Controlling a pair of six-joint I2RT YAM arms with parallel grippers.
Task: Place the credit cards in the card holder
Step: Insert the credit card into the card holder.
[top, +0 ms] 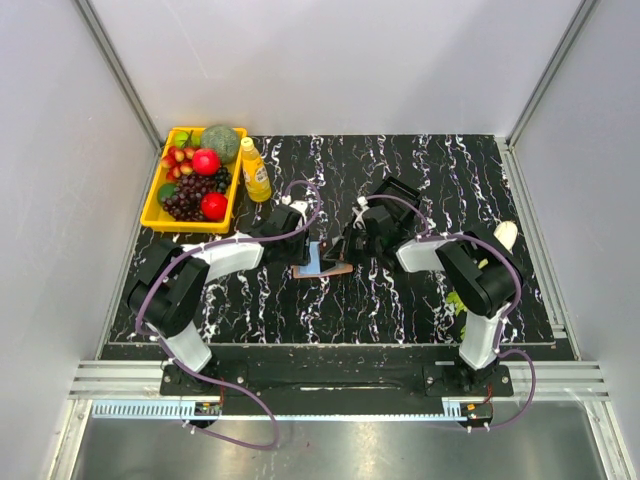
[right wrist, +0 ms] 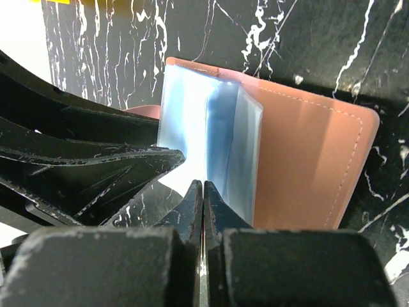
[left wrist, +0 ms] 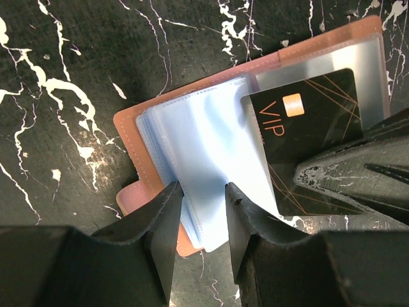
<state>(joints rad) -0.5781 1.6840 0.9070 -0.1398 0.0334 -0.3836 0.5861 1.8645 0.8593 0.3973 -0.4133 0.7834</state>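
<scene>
The card holder (left wrist: 137,144) lies open on the black marbled table, its tan leather cover (right wrist: 307,166) flat and its pale blue plastic sleeves (left wrist: 204,147) fanned up. In the top view it (top: 322,264) sits between both grippers. My left gripper (left wrist: 204,204) is partly open, its fingertips straddling the near edge of the sleeves. My right gripper (right wrist: 203,187) is shut on a black glossy "VIP" credit card (left wrist: 300,131), which is held edge-on with its corner resting over the sleeves. The right gripper's fingers (left wrist: 348,173) show at the right of the left wrist view. No other card is visible.
A yellow tray (top: 152,214) of fruit and a yellow bottle (top: 255,170) stand at the back left. A black open box (top: 398,193) sits behind the right gripper. A pale object (top: 506,235) and a green one (top: 456,300) lie by the right arm.
</scene>
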